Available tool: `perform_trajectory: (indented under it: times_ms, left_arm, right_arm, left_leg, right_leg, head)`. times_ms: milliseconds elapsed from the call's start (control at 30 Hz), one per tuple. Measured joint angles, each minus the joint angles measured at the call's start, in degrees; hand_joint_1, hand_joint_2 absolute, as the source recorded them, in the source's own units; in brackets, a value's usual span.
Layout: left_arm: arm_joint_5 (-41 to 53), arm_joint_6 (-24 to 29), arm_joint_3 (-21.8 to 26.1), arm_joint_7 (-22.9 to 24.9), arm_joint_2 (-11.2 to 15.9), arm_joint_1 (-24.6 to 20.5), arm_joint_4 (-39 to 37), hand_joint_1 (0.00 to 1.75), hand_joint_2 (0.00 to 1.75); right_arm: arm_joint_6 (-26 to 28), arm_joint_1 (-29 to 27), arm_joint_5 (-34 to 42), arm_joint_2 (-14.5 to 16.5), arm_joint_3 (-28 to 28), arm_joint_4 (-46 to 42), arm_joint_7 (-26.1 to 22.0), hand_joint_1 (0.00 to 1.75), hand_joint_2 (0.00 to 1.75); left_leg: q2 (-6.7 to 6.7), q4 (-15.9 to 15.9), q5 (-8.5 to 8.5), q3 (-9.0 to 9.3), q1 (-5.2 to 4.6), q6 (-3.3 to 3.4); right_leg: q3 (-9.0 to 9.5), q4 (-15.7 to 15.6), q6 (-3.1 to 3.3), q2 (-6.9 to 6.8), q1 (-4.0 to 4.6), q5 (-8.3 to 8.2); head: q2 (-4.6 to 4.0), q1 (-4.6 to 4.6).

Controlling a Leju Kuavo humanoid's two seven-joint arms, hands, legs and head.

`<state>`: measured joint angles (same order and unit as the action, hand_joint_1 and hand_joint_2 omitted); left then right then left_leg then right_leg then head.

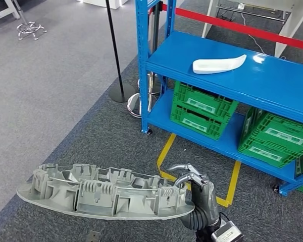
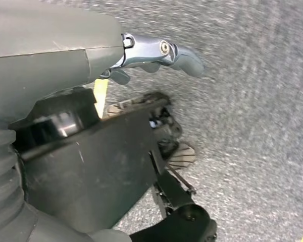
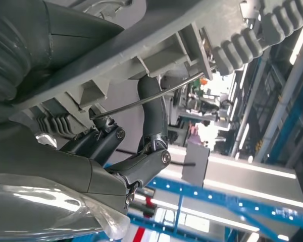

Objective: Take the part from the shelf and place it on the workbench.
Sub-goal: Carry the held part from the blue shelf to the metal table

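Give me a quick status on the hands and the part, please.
Right hand grips the grey part by one end, off the shelf. Left hand holds nothing, fingers extended over carpet. White piece remains on shelf. Workbench not sighted.

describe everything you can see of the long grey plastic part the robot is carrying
The long grey plastic part is a curved, elongated moulding that looks like matte plastic, its ribbed side with clips and walls facing up. It lies roughly level above the grey carpet, away from the blue shelf. The right robot hand grips its right end, fingers curled over the edge.

Matt grey plastic part [image 1: 104,194]; glossy blue metal shelf [image 1: 234,75]; rough grey carpet [image 1: 47,101].
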<state>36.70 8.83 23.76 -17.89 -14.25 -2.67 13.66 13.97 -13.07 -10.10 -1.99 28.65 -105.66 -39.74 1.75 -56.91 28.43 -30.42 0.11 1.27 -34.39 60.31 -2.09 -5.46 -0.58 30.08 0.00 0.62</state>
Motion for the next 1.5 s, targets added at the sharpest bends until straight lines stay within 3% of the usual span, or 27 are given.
perform_trajectory:
  times_ms: [67, 100, 133, 167, 200, 267, 300, 367, 433, 467, 533, 600, 633, 700, 767, 833, 867, 933, 1000, 1067, 1100, 1167, 1233, 1300, 1367, 1433, 1500]
  left_arm:
    - [0.04, -0.14, 0.1, -0.34, -0.1, -0.14, 0.0, 0.0, 1.75]
    - [0.07, -0.21, 0.14, -0.52, -0.14, -0.18, 0.0, 0.0, 1.75]
    - [0.09, -0.29, 0.19, -0.65, -0.16, -0.18, 0.0, 0.0, 1.75]
    - [0.11, -0.39, 0.24, -0.73, -0.16, -0.15, 0.0, 0.0, 1.75]
    - [0.12, -0.51, 0.29, -0.75, -0.16, -0.13, 0.0, 0.0, 1.75]
    - [0.13, -0.8, 0.38, -0.77, -0.25, -0.2, 0.0, 0.0, 1.75]
    - [0.15, -0.92, 0.42, -0.78, -0.32, -0.29, 0.0, 0.0, 1.75]
    - [0.33, -1.07, 0.48, -0.79, -0.46, -0.41, 0.0, 0.0, 1.75]
    - [0.59, -1.14, 0.59, -0.78, -0.43, -0.33, 0.0, 0.0, 1.75]
    - [0.73, -1.15, 0.68, -0.77, -0.41, -0.29, 0.0, 0.0, 1.75]
    - [1.03, -1.16, 0.86, -0.76, -0.4, -0.3, 0.0, 0.0, 1.75]
    - [1.29, -1.15, 0.96, -0.79, -0.44, -0.34, 0.0, 0.0, 1.75]
    - [1.34, -1.14, 1.01, -0.81, -0.44, -0.33, 0.0, 0.0, 1.75]
    - [1.39, -1.13, 1.2, -0.84, -0.43, -0.31, 0.0, 0.0, 1.75]
    - [1.6, -1.18, 1.38, -0.84, -0.44, -0.31, 0.0, 0.0, 1.75]
    - [2.03, -1.26, 1.5, -0.84, -0.46, -0.35, 0.0, 0.0, 1.75]
    - [2.26, -1.31, 1.59, -0.84, -0.46, -0.35, 0.0, 0.0, 1.75]
    - [2.76, -1.39, 1.81, -0.86, -0.46, -0.25, 0.0, 0.0, 1.75]
    - [3.17, -1.49, 1.97, -1.0, -0.5, -0.21, 0.0, 0.0, 1.75]
    - [3.56, -1.63, 2.11, -1.24, -0.57, -0.33, 0.0, 0.0, 1.75]
    - [3.76, -1.71, 2.2, -1.35, -0.59, -0.37, 0.0, 0.0, 1.75]
    - [4.08, -1.83, 2.41, -1.53, -0.62, -0.35, 0.0, 0.0, 1.75]
    - [4.26, -1.88, 2.71, -1.67, -0.62, -0.3, 0.0, 0.0, 1.75]
    - [4.32, -1.88, 2.95, -1.77, -0.66, -0.33, 0.0, 0.0, 1.75]
    - [4.36, -1.88, 3.08, -1.81, -0.72, -0.39, 0.0, 0.0, 1.75]
    - [4.39, -1.88, 3.2, -1.82, -0.73, -0.33, 0.0, 0.0, 1.75]
    - [4.39, -1.87, 3.31, -1.82, -0.72, -0.29, 0.0, 0.0, 1.75]
  right_arm:
    - [0.39, -0.3, -0.24, 0.0, 0.07, 0.05, -0.01, 1.75, 1.75]
    - [0.63, -0.45, -0.29, 0.0, 0.15, 0.06, -0.01, 1.75, 1.75]
    - [0.83, -0.52, -0.32, 0.0, 0.26, 0.07, -0.01, 1.75, 1.75]
    - [0.97, -0.55, -0.32, 0.0, 0.36, 0.08, 0.0, 1.75, 1.75]
    - [1.08, -0.56, -0.3, 0.0, 0.44, 0.09, -0.01, 1.75, 1.75]
    - [1.28, -0.51, -0.23, 0.0, 0.54, 0.09, -0.01, 1.75, 1.75]
    - [1.39, -0.46, -0.18, 0.0, 0.56, 0.08, -0.02, 1.75, 1.75]
    - [1.57, -0.36, -0.08, 0.0, 0.64, 0.12, -0.03, 1.75, 1.75]
    - [1.58, -0.14, -0.05, 0.0, 0.79, 0.24, -0.02, 1.75, 1.75]
    - [1.5, -0.02, -0.07, 0.01, 0.86, 0.32, -0.02, 1.75, 1.75]
    - [1.33, -0.02, -0.1, 0.03, 0.91, 0.4, -0.02, 1.75, 1.75]
    - [1.28, -0.36, -0.21, 0.04, 0.92, 0.39, -0.03, 1.75, 1.75]
    - [1.3, -0.52, -0.27, 0.04, 0.92, 0.39, -0.02, 1.75, 1.75]
    - [1.34, -0.67, -0.33, 0.04, 0.95, 0.39, -0.01, 1.75, 1.75]
    - [1.37, -0.64, -0.28, 0.04, 1.02, 0.38, -0.02, 1.75, 1.75]
    - [1.31, -0.55, -0.23, 0.04, 1.05, 0.36, -0.03, 1.75, 1.75]
    - [1.21, -0.44, -0.23, 0.04, 1.05, 0.36, -0.03, 1.75, 1.75]
    - [0.98, -0.16, -0.25, 0.04, 1.05, 0.35, -0.04, 1.75, 1.75]
    - [0.92, -0.04, -0.28, 0.04, 1.03, 0.34, -0.03, 1.75, 1.75]
    - [0.92, -0.13, -0.23, 0.04, 1.01, 0.34, -0.05, 1.75, 1.75]
    - [0.92, -0.21, -0.23, 0.04, 1.01, 0.35, -0.07, 1.75, 1.75]
    - [0.94, -0.41, -0.3, 0.04, 1.01, 0.39, -0.05, 1.75, 1.75]
    - [0.99, -0.57, -0.36, 0.04, 1.01, 0.4, -0.04, 1.75, 1.75]
    - [1.07, -0.71, -0.38, 0.03, 1.01, 0.36, -0.04, 1.75, 1.75]
    - [1.19, -0.93, -0.38, 0.02, 1.01, 0.26, -0.07, 1.75, 1.75]
    - [1.29, -1.06, -0.39, 0.02, 0.99, 0.18, -0.09, 1.75, 1.75]
    - [1.33, -1.06, -0.39, 0.02, 1.0, 0.16, -0.08, 1.75, 1.75]
  left_leg:
    - [-1.23, 0.06, -1.52, -1.75, -0.24, 0.79]
    - [-1.92, 0.03, -2.29, -2.71, -0.47, 1.02]
    - [-2.63, 0.0, -3.05, -3.66, -0.72, 1.14]
    - [-3.33, -0.04, -3.78, -4.53, -0.94, 1.2]
    - [-4.07, -0.08, -4.52, -5.35, -1.11, 1.19]
    - [-5.57, -0.14, -5.96, -6.76, -1.34, 1.05]
    - [-6.3, -0.21, -6.69, -7.38, -1.48, 0.93]
    - [-7.59, -0.15, -8.11, -8.16, -1.58, 0.52]
    - [-8.79, 0.07, -9.22, -8.59, -1.59, -0.07]
    - [-8.46, -0.31, -8.57, -8.89, -1.63, -0.37]
    - [-6.0, -4.07, -3.75, -9.92, -1.47, -1.08]
    - [-3.4, -11.51, 2.33, -11.04, -0.84, -1.95]
    - [-2.83, -14.9, 3.56, -11.2, -0.46, -2.32]
    - [-2.26, -17.13, 2.17, -9.5, 0.17, -2.89]
    - [-0.67, -11.56, -0.23, -4.24, 0.49, -3.1]
    - [1.67, -4.01, 0.2, 0.98, 0.18, -2.56]
    - [2.33, -1.75, 0.93, 2.18, -0.09, -2.12]
    - [1.65, -0.08, 1.35, 2.31, -0.34, -0.95]
    - [0.47, 0.59, 0.71, 1.8, -0.21, 0.15]
    - [-0.76, 0.73, -0.26, 0.87, -0.23, 0.97]
    - [-1.43, 0.67, -0.68, 0.32, -0.36, 1.21]
    - [-2.9, 0.51, -1.44, -0.67, -0.64, 1.39]
    - [-4.59, 0.25, -1.96, -1.36, -0.77, 1.26]
    - [-6.11, -0.24, -2.26, -1.91, -0.88, 0.94]
    - [-7.39, -0.75, -2.63, -2.74, -0.89, 0.41]
    - [-8.77, -0.95, -3.21, -3.6, -0.77, -0.3]
    - [-7.91, -2.15, -2.54, -4.49, -0.88, -0.94]
  right_leg:
    - [-1.91, 6.15, 0.0, 3.91, 0.03, 5.77]
    - [-2.66, 9.69, 0.19, 4.81, 0.15, 7.95]
    - [-2.83, 12.21, 0.46, 5.21, 0.31, 8.74]
    - [-2.25, 13.06, 0.8, 5.37, 0.5, 8.2]
    - [-0.71, 11.91, 1.19, 5.57, 0.71, 6.68]
    - [4.77, 4.73, 2.12, 7.41, 1.12, 3.76]
    - [7.75, 0.3, 2.47, 8.68, 1.13, 3.36]
    - [10.64, -4.86, 2.84, 10.1, 1.23, 3.85]
    - [10.22, -5.51, 3.07, 8.77, 1.19, 3.4]
    - [9.86, -5.56, 3.4, 7.93, 1.05, 2.86]
    - [8.86, -5.75, 4.06, 5.98, 0.76, 1.68]
    - [7.71, -5.67, 4.21, 4.14, 0.85, 0.69]
    - [7.04, -5.55, 4.03, 3.17, 0.88, 0.25]
    - [5.75, -5.0, 3.7, 1.27, 0.85, -0.58]
    - [4.47, -4.13, 3.32, -0.29, 0.84, -1.14]
    - [3.47, -3.39, 2.81, -1.57, 0.96, -1.46]
    - [3.2, -3.2, 2.48, -2.15, 1.02, -1.63]
    - [2.78, -3.04, 1.69, -3.19, 0.99, -2.03]
    - [1.77, -1.52, 1.02, -1.06, 0.75, -0.76]
    - [-0.79, 4.38, 0.65, 3.15, 0.48, 3.13]
    - [-2.34, 8.33, 0.59, 4.44, 0.44, 5.17]
    - [-3.92, 13.04, 0.6, 5.29, 0.44, 6.69]
    - [-1.33, 9.26, 0.8, 5.74, 0.42, 4.15]
    - [3.2, 1.12, 1.06, 8.35, 0.17, 1.22]
    - [5.47, -2.98, 1.23, 10.73, -0.04, 0.54]
    - [5.52, -3.22, 1.6, 10.14, -0.05, 0.41]
    - [5.4, -3.44, 2.18, 8.4, -0.22, -0.04]
  head:
    - [0.0, -0.25]
    - [-0.01, -0.34]
    - [-0.01, -0.4]
    - [-0.01, -0.39]
    - [-0.01, -0.37]
    - [-0.01, -0.38]
    - [-0.01, -0.36]
    - [-0.01, -0.38]
    - [0.0, -0.47]
    - [0.0, -0.36]
    - [-0.01, 0.07]
    - [0.0, 0.38]
    - [-0.01, 0.38]
    - [0.0, 0.39]
    - [0.0, 0.41]
    - [0.0, 0.34]
    - [0.0, 0.38]
    - [0.0, 0.38]
    - [0.0, 0.35]
    - [0.0, 0.22]
    - [0.0, 0.18]
    - [0.0, 0.16]
    - [0.0, 0.16]
    - [0.0, 0.15]
    - [0.0, 0.19]
    - [-0.01, 0.22]
    - [-0.01, 0.44]
